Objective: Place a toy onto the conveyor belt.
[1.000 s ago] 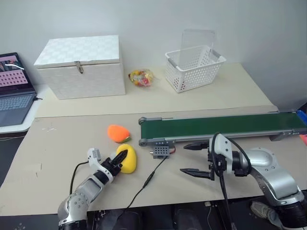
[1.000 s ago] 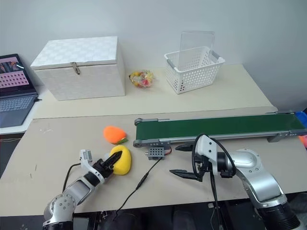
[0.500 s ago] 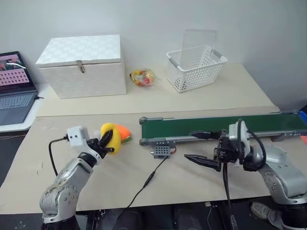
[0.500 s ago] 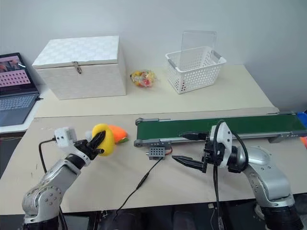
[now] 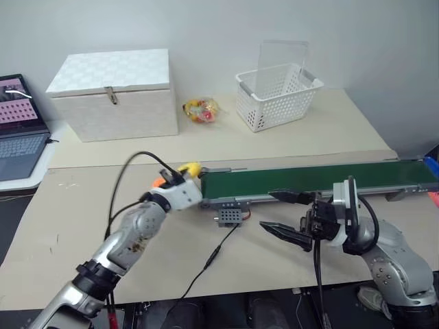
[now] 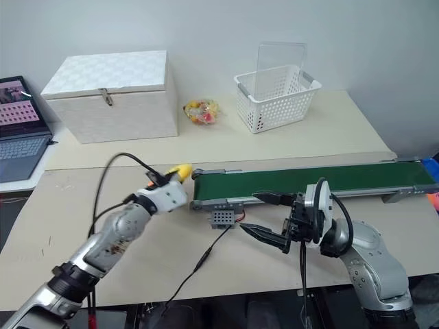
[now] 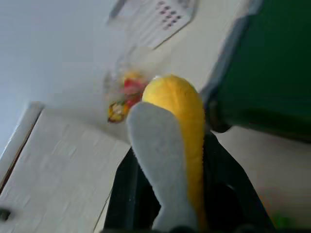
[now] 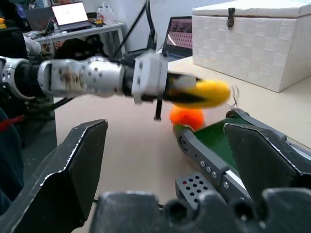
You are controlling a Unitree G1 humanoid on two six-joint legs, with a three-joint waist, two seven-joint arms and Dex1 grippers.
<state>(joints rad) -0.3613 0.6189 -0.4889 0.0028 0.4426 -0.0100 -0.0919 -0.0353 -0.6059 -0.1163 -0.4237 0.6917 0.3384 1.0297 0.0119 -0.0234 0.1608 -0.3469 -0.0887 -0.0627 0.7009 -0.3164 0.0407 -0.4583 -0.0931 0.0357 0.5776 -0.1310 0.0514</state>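
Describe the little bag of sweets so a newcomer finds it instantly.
Look along the back of the table, between the white lidded box and the white perforated basket. The bag of sweets lies there alone: small, crinkly, clear, showing yellow and red pieces.

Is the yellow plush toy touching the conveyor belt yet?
Apart: the right wrist view shows the yellow plush toy in the left tool, clear above the conveyor belt.

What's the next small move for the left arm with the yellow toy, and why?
Probably carry it a little farther right, over the belt, before opening. The left gripper is shut on the toy, which hangs beside the near end of the conveyor belt, above the orange plush, not yet over the green surface.
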